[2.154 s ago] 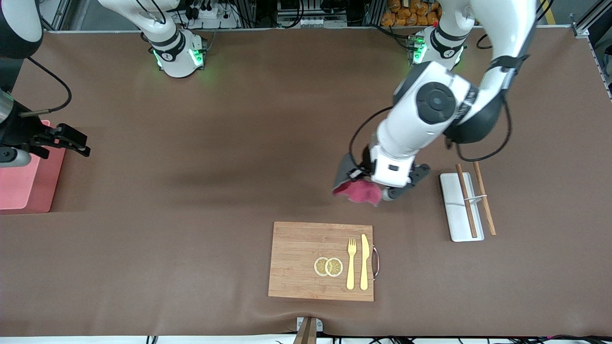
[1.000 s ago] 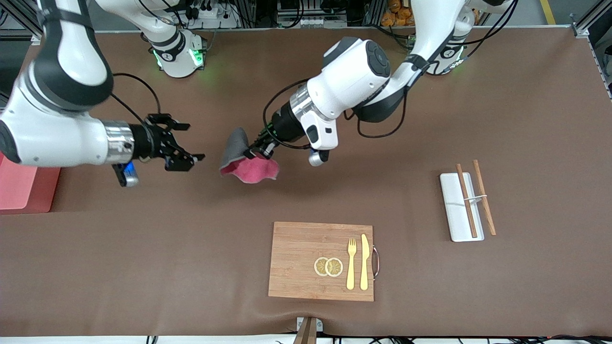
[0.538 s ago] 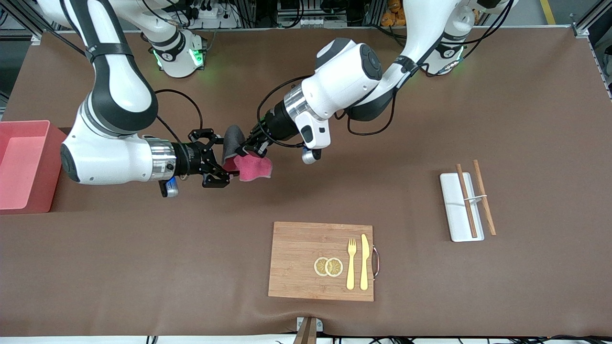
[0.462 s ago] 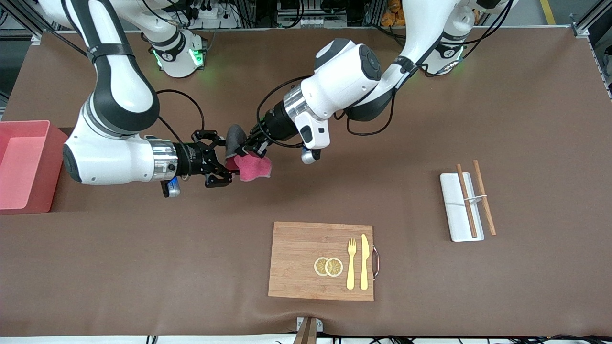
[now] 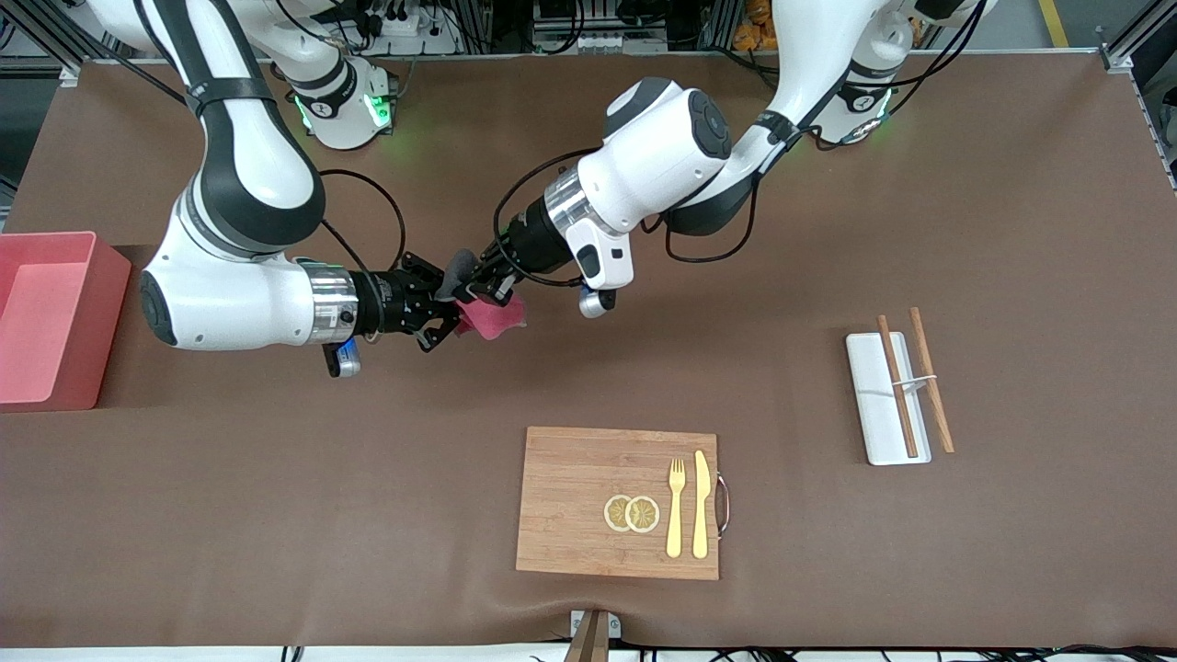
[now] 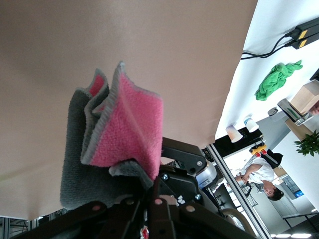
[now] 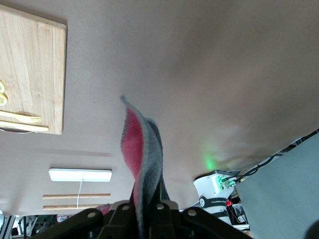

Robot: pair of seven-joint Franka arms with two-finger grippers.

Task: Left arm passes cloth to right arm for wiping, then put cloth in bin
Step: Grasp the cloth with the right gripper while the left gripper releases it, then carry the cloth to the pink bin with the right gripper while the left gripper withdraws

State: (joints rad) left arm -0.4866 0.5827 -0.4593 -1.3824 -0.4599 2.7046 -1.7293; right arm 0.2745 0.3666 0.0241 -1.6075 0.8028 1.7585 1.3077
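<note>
The worktop [image 5: 1011,184] is covered in brown material, and all positions below are given relative to the wooden cutting board [image 5: 588,501], which lies at the edge nearest the front camera.

The bin [image 5: 46,317], a pink straight-walled box, is set at the right arm's end of the worktop, farther from the front camera than the board and well apart from it. It is judged to be placed there so that it can be reached by the right arm alone once wiping is done.

A white rectangular tray [image 5: 874,405] with a pair of wooden chopsticks [image 5: 897,386] across it lies toward the left arm's end, apart from the board. On the board, two lemon slices [image 5: 631,513], a golden fork [image 5: 676,507] and a golden knife [image 5: 702,504] are laid side by side.

The cloth [image 5: 492,317] is held in the air over bare worktop, above the area farther from the camera than the board. It is folded, grey outside and pink inside, and hangs clear of the surface so that a free edge is offered.

The left pincer [image 5: 480,287] is closed on one part of the cloth. The right pincer [image 5: 443,317] is clamped on the adjoining part; in the right wrist view the fold [image 7: 144,149] rises from between its jaws. The handover is judged incomplete, since both grips are in place at once.
</note>
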